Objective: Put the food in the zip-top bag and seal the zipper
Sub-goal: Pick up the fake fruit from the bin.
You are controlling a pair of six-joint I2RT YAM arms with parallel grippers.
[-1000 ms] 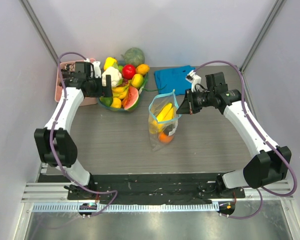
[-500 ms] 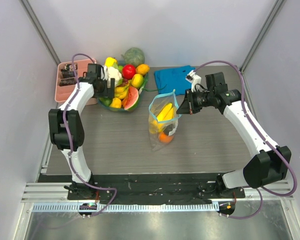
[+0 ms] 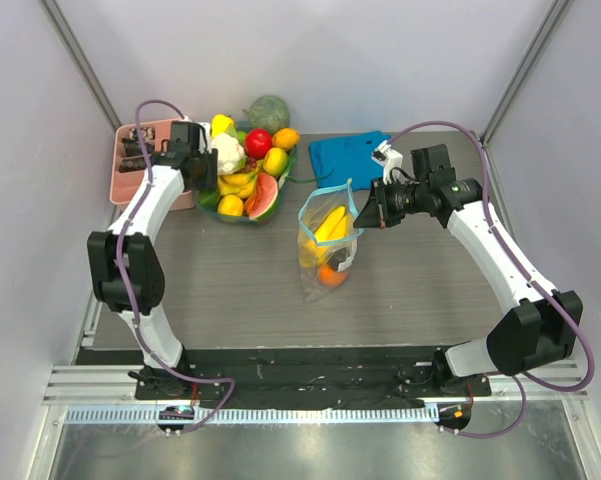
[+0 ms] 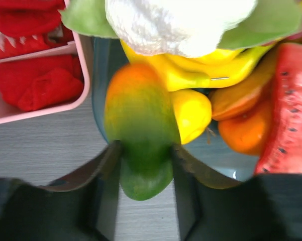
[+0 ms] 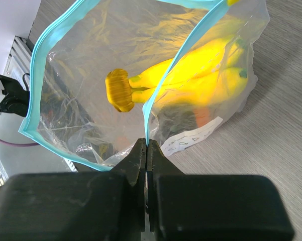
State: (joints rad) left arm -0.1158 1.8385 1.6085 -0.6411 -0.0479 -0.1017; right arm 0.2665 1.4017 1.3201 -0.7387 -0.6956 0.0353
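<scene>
My left gripper [image 4: 143, 160] is over the fruit bowl [image 3: 242, 218], its jaws pressed on both sides of a green and orange mango [image 4: 140, 125] at the bowl's left edge. Other food lies around it: a yellow lemon [image 4: 191, 113], a banana bunch [image 4: 206, 65] and an orange [image 4: 243, 133]. The zip-top bag [image 3: 327, 245] stands at the table's middle with its mouth open. Inside it are a banana bunch [image 5: 201, 80] and an orange [image 3: 330, 275]. My right gripper [image 5: 146, 148] is shut on the blue-teal zipper [image 5: 151, 110] and holds that edge up.
A white cauliflower [image 3: 226, 152], a red apple [image 3: 258, 142] and a watermelon slice [image 3: 266, 195] fill the bowl, with a green melon [image 3: 267, 112] behind it. A pink tray [image 3: 130, 165] stands left of the bowl. A folded blue cloth [image 3: 348, 155] lies at the back.
The left arm came down a little over the bowl's left side and its jaws closed from wide open onto the mango. The right arm and the bag have not moved.
</scene>
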